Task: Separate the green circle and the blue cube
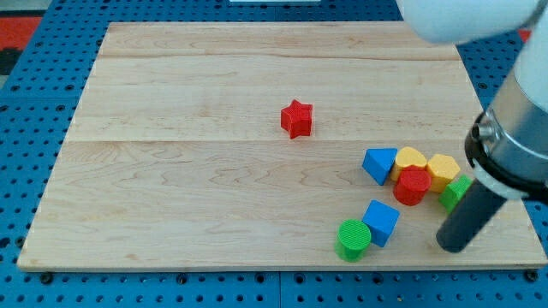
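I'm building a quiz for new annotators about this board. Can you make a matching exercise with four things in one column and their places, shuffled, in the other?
Things:
1. red star
2. green circle
3. blue triangle
4. my tip

Places:
A. touching the blue cube on its left, near the view's bottom
B. alone near the middle of the board
C. right of the blue cube, apart from it, below the cluster
D. left end of the cluster on the view's right, beside the yellow heart

Pairs: 1-B, 2-A, 3-D, 4-C
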### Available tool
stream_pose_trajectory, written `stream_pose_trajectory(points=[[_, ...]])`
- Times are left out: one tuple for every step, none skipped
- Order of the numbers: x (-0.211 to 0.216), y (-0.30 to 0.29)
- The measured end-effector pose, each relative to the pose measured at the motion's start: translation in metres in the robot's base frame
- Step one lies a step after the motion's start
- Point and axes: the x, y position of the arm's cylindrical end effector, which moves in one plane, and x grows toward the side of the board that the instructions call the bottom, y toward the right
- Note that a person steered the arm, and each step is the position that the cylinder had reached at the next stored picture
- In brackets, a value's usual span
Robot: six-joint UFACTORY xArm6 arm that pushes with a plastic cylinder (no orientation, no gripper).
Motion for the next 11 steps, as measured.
stream_pose_trajectory(points=[[0.014, -0.01], [0.013, -0.035], [0.013, -0.083], [0.013, -0.129], [0.011, -0.137], [0.011, -0.112], [0.011, -0.092], [0.011, -0.092], [-0.001, -0.099], [-0.021, -0.135], [-0.024, -0.199]])
